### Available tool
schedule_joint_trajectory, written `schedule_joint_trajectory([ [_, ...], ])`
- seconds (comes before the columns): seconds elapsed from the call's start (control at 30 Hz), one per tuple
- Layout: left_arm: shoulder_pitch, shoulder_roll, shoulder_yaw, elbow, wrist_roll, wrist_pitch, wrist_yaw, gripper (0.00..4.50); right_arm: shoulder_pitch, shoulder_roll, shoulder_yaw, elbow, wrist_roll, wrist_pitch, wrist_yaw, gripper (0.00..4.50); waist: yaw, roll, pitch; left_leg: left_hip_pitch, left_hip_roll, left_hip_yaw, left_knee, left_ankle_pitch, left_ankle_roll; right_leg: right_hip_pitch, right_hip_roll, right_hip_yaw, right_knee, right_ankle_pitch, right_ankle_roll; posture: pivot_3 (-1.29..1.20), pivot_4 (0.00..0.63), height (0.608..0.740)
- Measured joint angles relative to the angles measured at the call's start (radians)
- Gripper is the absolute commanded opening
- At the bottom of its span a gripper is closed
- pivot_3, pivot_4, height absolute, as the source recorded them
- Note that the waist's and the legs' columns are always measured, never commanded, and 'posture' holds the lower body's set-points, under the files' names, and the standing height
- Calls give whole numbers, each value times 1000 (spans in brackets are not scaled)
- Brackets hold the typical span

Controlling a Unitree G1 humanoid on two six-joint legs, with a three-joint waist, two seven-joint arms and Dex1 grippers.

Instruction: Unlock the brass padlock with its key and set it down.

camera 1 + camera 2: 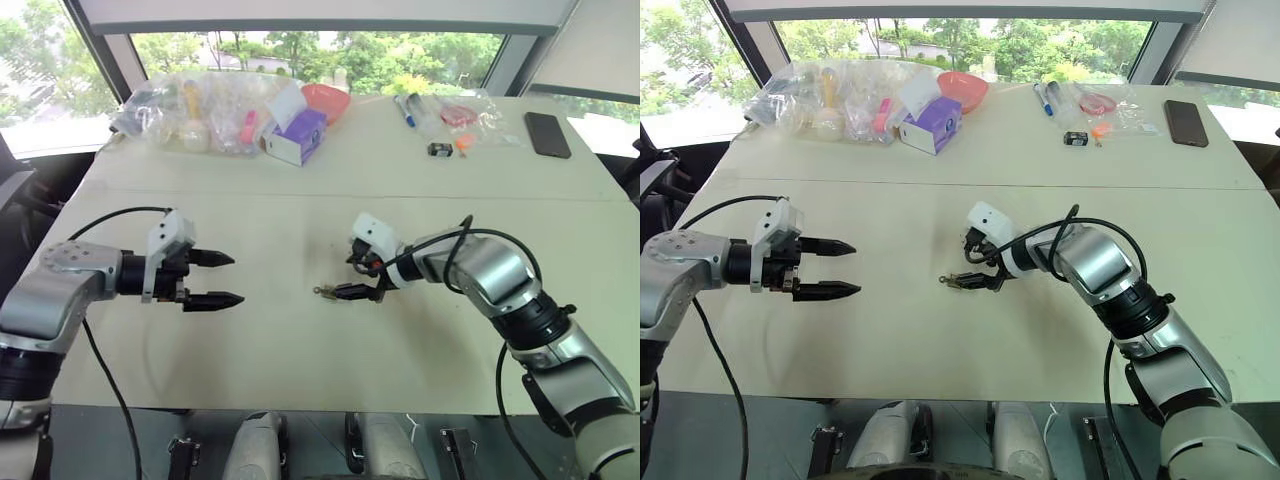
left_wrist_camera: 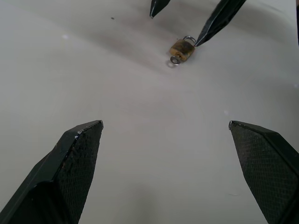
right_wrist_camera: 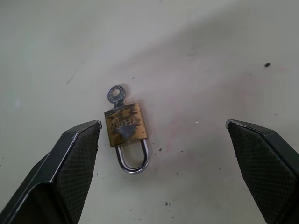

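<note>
The brass padlock (image 3: 125, 123) lies flat on the white table (image 1: 300, 350), near its middle. The key (image 3: 115, 93) sticks out of the lock's base, and both legs of the silver shackle (image 3: 133, 161) meet the body. My right gripper (image 3: 163, 123) hovers over it, open, tilted down, with the padlock between the fingers and nearer one of them. In the left eye view the padlock (image 1: 322, 291) shows just off the right gripper's (image 1: 345, 278) lower fingertip. My left gripper (image 1: 237, 278) is open and empty, well to the left, pointing at the padlock (image 2: 182, 49).
Along the far edge lie clear bags of small items (image 1: 190, 110), a purple-and-white box (image 1: 298, 137), a red bowl (image 1: 325, 100), pens (image 1: 405, 108), a small black-and-white object (image 1: 440, 149) and a black phone (image 1: 547, 133). The table's front edge is close below my arms.
</note>
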Motion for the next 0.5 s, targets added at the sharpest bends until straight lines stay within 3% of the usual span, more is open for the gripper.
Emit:
schedule_joint_trajectory([
  [0.3,1,-31,0,-20,-10,18,48,4500,40,25,50,-47,-84,-54,-4,4420,-2,0,0,1,0,0,0,0,0,0,1,0,1,0,0,0,150,734],
  [0.4,-8,-43,0,-6,-10,19,58,4500,57,31,61,-48,-128,-93,-13,3510,-4,0,0,2,-1,0,0,0,0,1,1,0,1,0,0,0,150,734],
  [0.5,-21,-49,0,4,-9,19,58,4500,66,37,75,-48,-167,-128,-19,2010,-4,0,-1,3,-1,0,0,0,0,1,2,0,2,0,0,0,150,734],
])
